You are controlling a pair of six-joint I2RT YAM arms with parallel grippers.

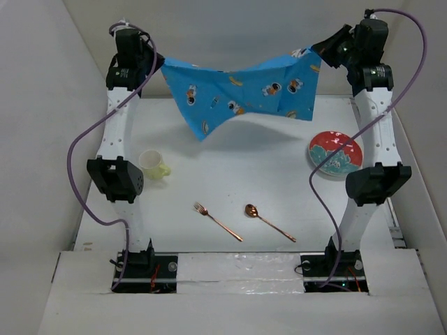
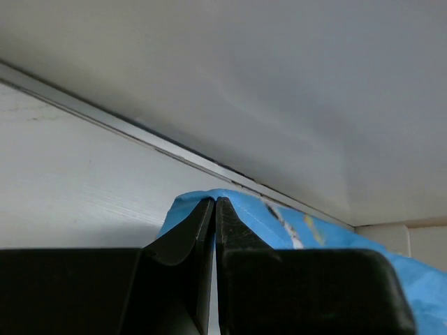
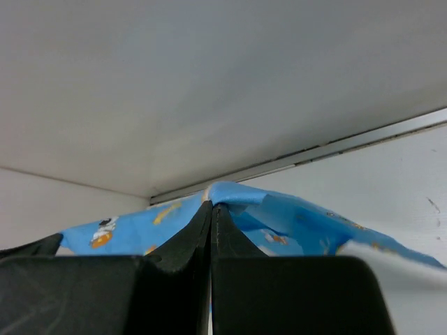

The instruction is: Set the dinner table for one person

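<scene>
Well, my left pincer and right pincer each clench a corner of the blue mat (long axis left to right, sagging between); the dinner table lies below, probably untouched by it.

Left gripper and right gripper — both held high, far forward — are pinched closed.

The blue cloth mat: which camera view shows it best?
The top external view: the whole mat hangs spread out. Each wrist view shows only a blue edge pinched in its fingers.
</scene>
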